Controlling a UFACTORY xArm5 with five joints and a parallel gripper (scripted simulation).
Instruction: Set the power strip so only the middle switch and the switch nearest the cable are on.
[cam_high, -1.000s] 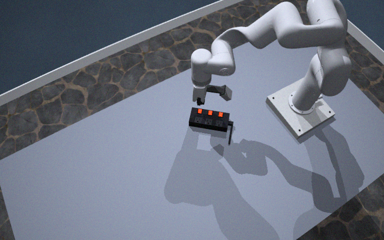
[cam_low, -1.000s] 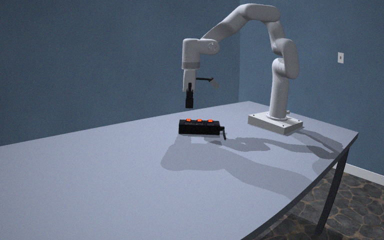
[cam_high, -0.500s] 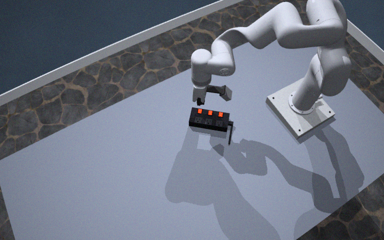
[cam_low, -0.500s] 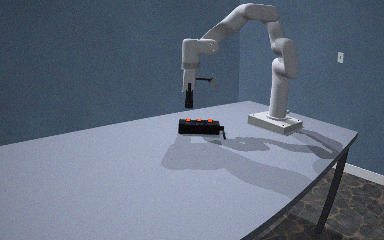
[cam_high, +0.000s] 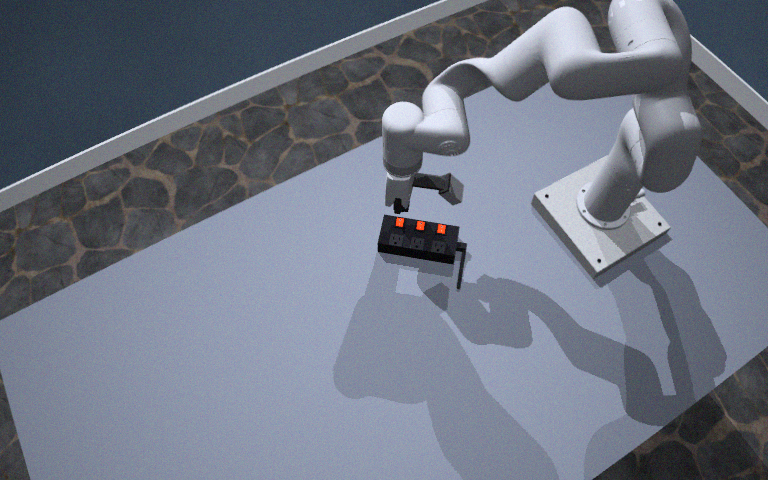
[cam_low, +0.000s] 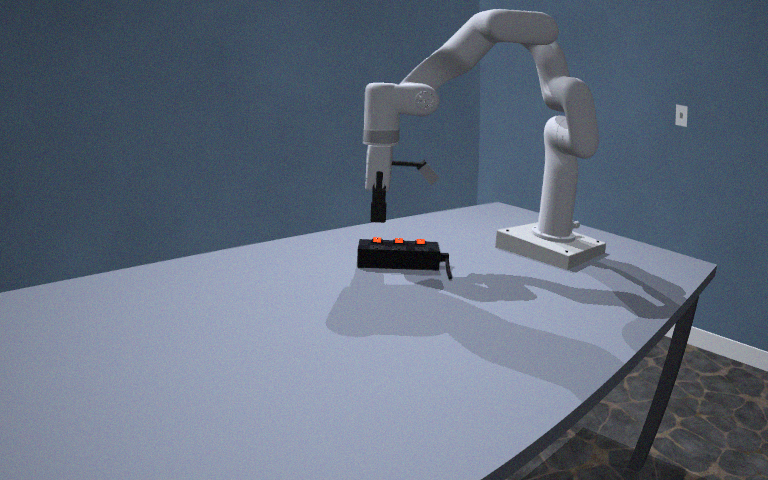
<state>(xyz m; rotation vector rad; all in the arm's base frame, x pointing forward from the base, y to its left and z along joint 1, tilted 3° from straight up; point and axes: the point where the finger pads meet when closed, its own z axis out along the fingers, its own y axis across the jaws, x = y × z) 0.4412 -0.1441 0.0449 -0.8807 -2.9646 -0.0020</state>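
A black power strip [cam_high: 419, 240] lies flat on the grey table, right way up, with three orange switches in a row along its far edge. Its short black cable [cam_high: 460, 264] leaves the right end. The strip also shows in the exterior view [cam_low: 398, 254]. My gripper [cam_high: 399, 206] points straight down, shut and empty. It hangs above the switch farthest from the cable [cam_high: 399, 222], clear of it; the exterior view shows the gap between the fingertips [cam_low: 377, 217] and that switch [cam_low: 376, 240]. The switch positions are too small to read.
The arm's white base plate [cam_high: 600, 224] is bolted to the table right of the strip. The table's right edge [cam_low: 640, 362] drops off to a stone floor.
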